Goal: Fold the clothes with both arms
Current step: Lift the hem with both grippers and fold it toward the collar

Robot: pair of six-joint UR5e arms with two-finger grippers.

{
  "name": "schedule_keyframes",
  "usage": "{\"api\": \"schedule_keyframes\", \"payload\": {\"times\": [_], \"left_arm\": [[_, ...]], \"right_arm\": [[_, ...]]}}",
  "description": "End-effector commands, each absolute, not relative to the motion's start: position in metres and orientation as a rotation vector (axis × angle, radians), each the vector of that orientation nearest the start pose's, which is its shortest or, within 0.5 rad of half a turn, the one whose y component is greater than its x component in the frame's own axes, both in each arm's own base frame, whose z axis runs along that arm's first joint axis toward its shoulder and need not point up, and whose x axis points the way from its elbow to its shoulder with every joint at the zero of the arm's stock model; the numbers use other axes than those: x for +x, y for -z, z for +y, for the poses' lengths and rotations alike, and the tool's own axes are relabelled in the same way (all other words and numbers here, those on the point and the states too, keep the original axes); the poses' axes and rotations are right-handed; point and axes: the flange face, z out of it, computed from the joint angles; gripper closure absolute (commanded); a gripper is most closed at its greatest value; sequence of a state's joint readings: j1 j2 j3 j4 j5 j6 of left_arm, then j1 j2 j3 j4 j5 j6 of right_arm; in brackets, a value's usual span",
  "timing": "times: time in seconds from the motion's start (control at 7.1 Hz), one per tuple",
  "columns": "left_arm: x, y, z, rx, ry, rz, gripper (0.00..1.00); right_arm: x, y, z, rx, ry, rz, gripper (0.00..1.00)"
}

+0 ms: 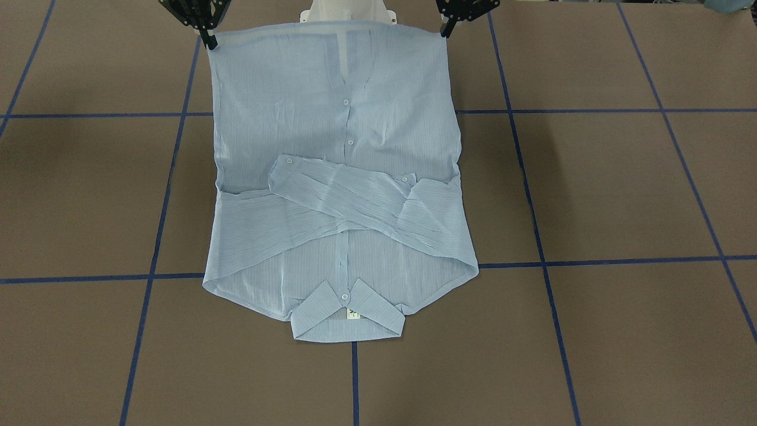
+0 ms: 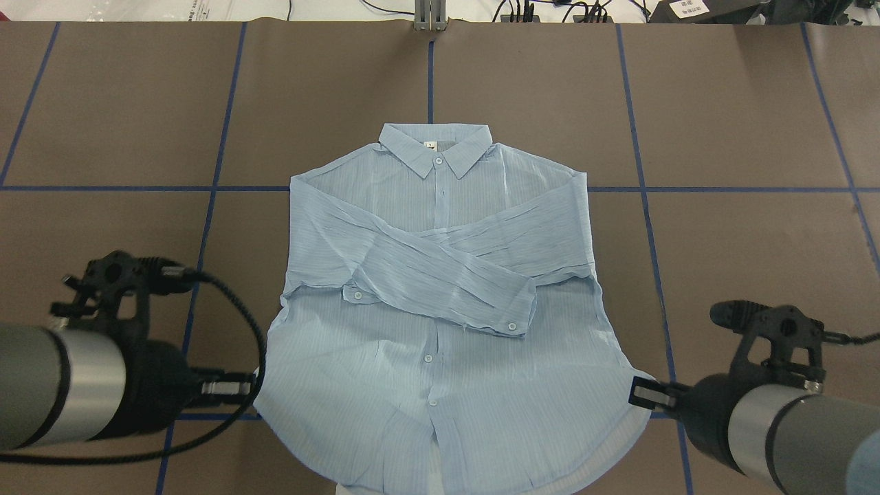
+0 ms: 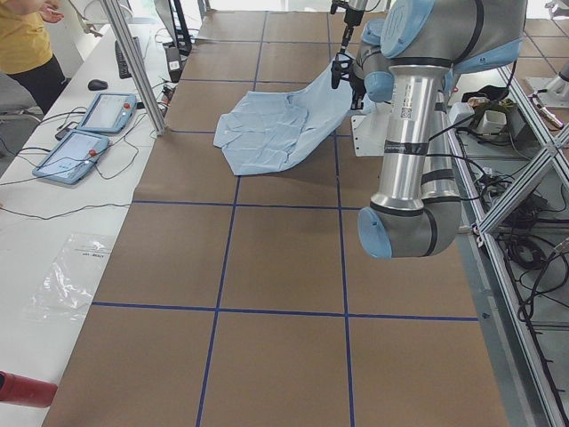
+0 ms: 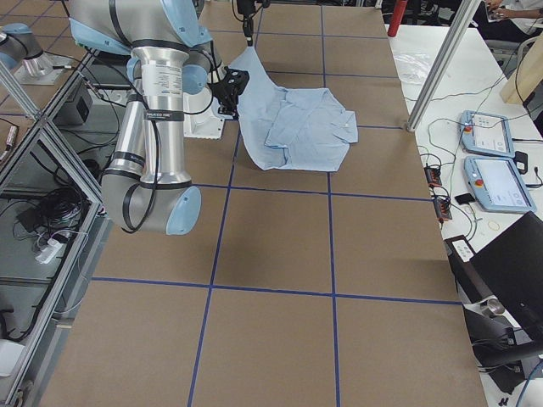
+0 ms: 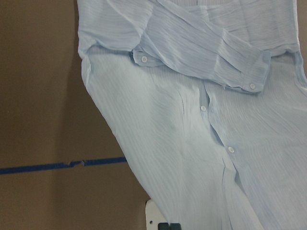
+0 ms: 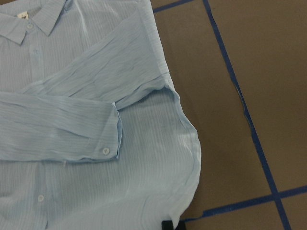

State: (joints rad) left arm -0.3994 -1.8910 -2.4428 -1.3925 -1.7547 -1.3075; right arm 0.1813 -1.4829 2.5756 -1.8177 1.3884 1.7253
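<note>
The pale blue striped shirt (image 1: 337, 195) lies front up on the brown table, collar (image 2: 436, 148) at the far side from the robot, both sleeves crossed over the chest. Its hem end is raised off the table towards the robot base. My left gripper (image 1: 446, 28) is shut on one hem corner, and shows in the overhead view (image 2: 256, 387) too. My right gripper (image 1: 208, 40) is shut on the other hem corner, also in the overhead view (image 2: 639, 395). The side views show the shirt (image 3: 276, 124) (image 4: 297, 127) sloping up from the table to the grippers. The wrist views show the cuffs and buttons (image 5: 192, 120) (image 6: 96, 120).
The white pedestal base (image 1: 346, 15) stands just behind the raised hem. Blue tape lines (image 2: 213, 189) grid the brown table. A side bench holds two teach pendants (image 3: 89, 133) behind an aluminium post (image 3: 133, 62). An operator in yellow (image 3: 27, 44) stands beside it.
</note>
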Motion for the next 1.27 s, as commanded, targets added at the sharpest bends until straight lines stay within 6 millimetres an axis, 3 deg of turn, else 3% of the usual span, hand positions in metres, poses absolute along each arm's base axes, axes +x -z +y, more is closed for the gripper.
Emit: {"api": "schedule_keyframes", "payload": {"times": [0.0,0.14,0.28,0.42,0.56,0.7,0.85,0.99,1.13], "left_arm": [[0.345,-0.189,-0.362,0.342,0.121,0.861,1.0],[0.324,-0.185,-0.385,0.402,0.164,0.839,1.0],[0.308,-0.17,-0.4,0.453,0.171,0.851,1.0],[0.317,-0.175,-0.41,0.45,0.178,0.84,1.0],[0.343,-0.195,-0.437,0.48,0.2,0.825,1.0],[0.384,-0.239,-0.476,0.505,0.211,0.832,1.0],[0.413,-0.278,-0.5,0.524,0.218,0.835,1.0],[0.435,-0.305,-0.519,0.533,0.222,0.829,1.0],[0.451,-0.32,-0.53,0.529,0.222,0.821,1.0]], "right_arm": [[-0.343,-0.228,-0.307,0.299,-0.528,-0.789,1.0],[-0.328,-0.212,-0.347,0.363,-0.573,-0.79,1.0],[-0.31,-0.193,-0.372,0.4,-0.633,-0.818,1.0],[-0.319,-0.192,-0.399,0.418,-0.648,-0.786,1.0],[-0.341,-0.208,-0.43,0.424,-0.648,-0.726,1.0],[-0.371,-0.244,-0.472,0.452,-0.649,-0.733,1.0],[-0.4,-0.284,-0.498,0.466,-0.626,-0.726,1.0],[-0.424,-0.327,-0.515,0.457,-0.62,-0.696,1.0],[-0.44,-0.357,-0.526,0.461,-0.619,-0.698,1.0]]}}
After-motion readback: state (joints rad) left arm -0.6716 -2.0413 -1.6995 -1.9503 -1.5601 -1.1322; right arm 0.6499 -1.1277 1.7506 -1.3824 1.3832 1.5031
